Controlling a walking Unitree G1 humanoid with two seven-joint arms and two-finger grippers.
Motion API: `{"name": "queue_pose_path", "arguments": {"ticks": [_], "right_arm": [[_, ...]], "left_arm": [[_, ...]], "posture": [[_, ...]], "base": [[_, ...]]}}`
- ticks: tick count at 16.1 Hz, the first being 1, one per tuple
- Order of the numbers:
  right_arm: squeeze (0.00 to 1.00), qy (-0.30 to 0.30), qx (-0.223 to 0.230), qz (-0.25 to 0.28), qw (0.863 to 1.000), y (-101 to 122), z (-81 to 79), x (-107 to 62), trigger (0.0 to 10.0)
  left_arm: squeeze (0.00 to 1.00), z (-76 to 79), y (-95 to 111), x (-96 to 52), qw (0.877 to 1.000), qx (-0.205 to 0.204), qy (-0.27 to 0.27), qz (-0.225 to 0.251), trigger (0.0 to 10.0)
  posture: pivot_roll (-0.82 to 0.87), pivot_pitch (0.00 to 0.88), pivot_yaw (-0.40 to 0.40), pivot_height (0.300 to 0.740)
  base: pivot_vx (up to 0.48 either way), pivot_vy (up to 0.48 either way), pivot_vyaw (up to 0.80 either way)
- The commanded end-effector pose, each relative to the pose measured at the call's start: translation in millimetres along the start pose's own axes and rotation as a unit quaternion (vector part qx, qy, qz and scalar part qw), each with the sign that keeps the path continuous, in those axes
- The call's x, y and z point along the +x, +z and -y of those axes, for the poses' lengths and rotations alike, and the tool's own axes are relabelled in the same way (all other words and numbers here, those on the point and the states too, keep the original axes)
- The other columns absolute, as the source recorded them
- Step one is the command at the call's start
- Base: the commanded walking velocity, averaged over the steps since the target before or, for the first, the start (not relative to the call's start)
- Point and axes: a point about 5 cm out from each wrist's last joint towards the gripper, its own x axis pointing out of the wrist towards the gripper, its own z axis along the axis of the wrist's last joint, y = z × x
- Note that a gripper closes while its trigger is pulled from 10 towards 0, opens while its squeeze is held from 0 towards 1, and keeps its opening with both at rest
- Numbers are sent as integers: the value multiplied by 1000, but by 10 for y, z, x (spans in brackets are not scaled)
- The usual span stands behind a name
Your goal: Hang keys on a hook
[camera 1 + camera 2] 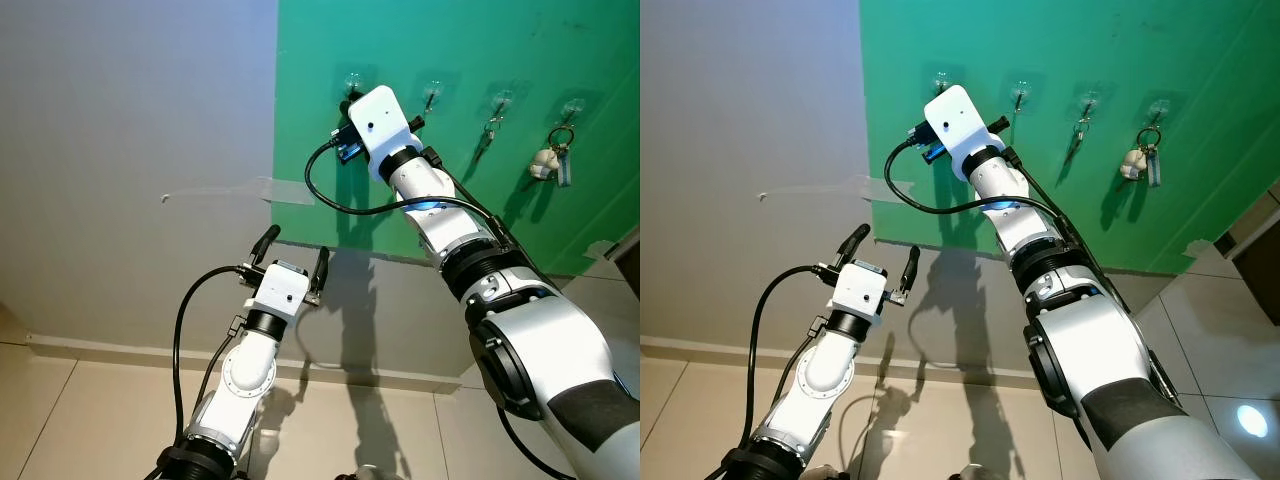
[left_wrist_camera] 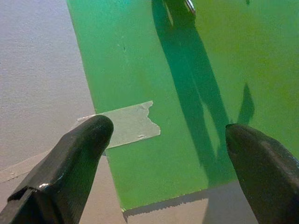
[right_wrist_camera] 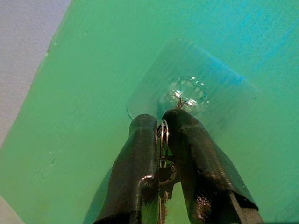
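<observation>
A green sheet (image 1: 470, 190) on the wall carries a row of clear stick-on hooks. My right gripper (image 3: 161, 122) is raised to the leftmost hook (image 3: 184, 93) and is shut on a thin metal key ring (image 3: 163, 137). The ring's top sits just under the hook; I cannot tell whether they touch. The keys hang hidden below the fingers. My left gripper (image 1: 293, 252) is held lower, near the sheet's bottom left corner, open and empty.
The rightmost hook (image 1: 573, 108) holds keys with a white charm (image 1: 545, 162). A small item hangs from the third hook (image 1: 492, 124); the second hook (image 1: 433, 92) is bare. Tape (image 2: 131, 123) fixes the sheet's left edge. Grey wall and tiled floor (image 1: 90, 420) lie below.
</observation>
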Motion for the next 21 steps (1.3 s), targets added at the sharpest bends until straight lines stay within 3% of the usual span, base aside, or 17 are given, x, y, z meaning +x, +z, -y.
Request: {"name": "queue_pose_path", "arguments": {"ticks": [1,5,10,15,21], "right_arm": [[0,-54,-5,24,998,145,250,59,10000],[0,-103,-6,71,992,305,394,80,10000],[0,-116,-7,96,989,367,406,80,10000],[0,-122,19,94,988,424,428,122,10000],[0,-114,15,88,990,413,386,130,10000]], "left_arm": [[0,36,24,5,1000,-5,-3,1,10000],[0,36,23,2,1000,-5,-3,0,10000],[0,50,28,-12,1000,-5,-4,1,10000],[0,51,30,-2,1000,-6,-5,0,10000],[0,49,25,-6,1000,-6,-3,-2,10000]], "posture": [[-58,0,-131,723],[-58,0,-134,723],[-60,0,-134,723],[-57,0,-138,723],[-57,0,-138,723]], "base": [[0,0,0],[0,0,0],[0,0,0],[0,0,0],[0,0,0]]}}
